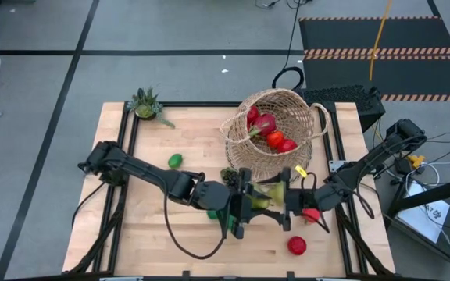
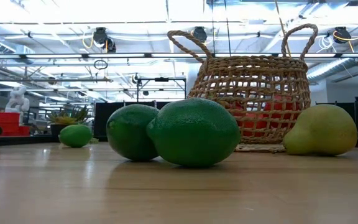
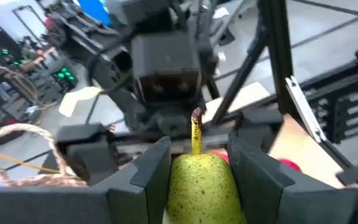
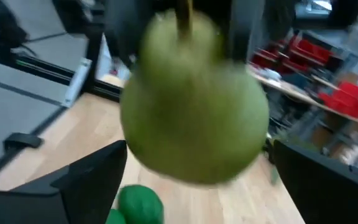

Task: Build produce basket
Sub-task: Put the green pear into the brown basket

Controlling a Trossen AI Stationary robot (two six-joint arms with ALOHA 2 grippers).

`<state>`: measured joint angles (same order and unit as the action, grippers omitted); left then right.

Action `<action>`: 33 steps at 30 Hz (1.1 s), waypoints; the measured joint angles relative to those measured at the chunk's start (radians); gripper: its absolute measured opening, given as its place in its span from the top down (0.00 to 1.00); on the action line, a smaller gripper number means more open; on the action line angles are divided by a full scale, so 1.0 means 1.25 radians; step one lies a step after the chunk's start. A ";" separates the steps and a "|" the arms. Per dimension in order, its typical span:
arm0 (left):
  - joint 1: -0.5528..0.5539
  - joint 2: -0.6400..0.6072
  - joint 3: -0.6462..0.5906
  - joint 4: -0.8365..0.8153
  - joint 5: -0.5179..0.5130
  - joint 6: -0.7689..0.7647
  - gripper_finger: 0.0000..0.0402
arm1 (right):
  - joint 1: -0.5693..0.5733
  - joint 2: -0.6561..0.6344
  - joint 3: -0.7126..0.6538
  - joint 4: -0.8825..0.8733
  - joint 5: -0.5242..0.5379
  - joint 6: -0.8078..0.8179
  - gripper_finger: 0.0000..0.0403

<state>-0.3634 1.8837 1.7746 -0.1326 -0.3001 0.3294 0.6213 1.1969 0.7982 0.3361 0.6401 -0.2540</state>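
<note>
A yellow-green pear point(image 1: 264, 200) hangs above the table's near middle, between my two grippers. My left gripper point(image 1: 244, 204) comes from the left and is shut on the pear point(image 3: 204, 186). My right gripper point(image 1: 286, 204) faces it from the right and is open, with a finger on either side of the pear point(image 4: 194, 106), apparently not touching. The wicker basket point(image 1: 281, 117) stands at the far middle, holding red fruits point(image 1: 280, 140) and a pink dragon fruit point(image 1: 264, 122). Neither gripper shows in the low view. My left gripper pinches the pear by its neck between both fingers point(image 3: 148, 174), coming level from the table's left. The brown stem point(image 3: 196, 130) points up. The pear is lifted clear of the table.
On the table lie a lime point(image 1: 176, 161) at the left, two limes point(image 2: 191, 132) near the front, a second pear point(image 2: 321, 130), a red apple point(image 1: 297, 246), a red piece point(image 1: 311, 215) and dark grapes point(image 1: 229, 176). A spiky potted plant point(image 1: 147, 105) stands at the far left corner.
</note>
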 joint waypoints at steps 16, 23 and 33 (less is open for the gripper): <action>0.012 0.027 -0.001 0.043 0.051 0.006 0.61 | 0.000 -0.001 -0.001 0.007 -0.111 -0.008 0.03; 0.014 0.027 -0.001 0.042 0.066 0.013 0.61 | 0.001 0.000 -0.001 0.013 -0.102 0.047 0.02; 0.017 0.027 0.000 0.036 0.063 0.008 0.61 | 0.001 0.001 -0.001 0.047 -0.098 0.067 0.02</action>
<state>-0.3424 1.9171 1.7741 -0.0877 -0.2211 0.3389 0.6231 1.1976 0.7975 0.3943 0.5171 -0.1697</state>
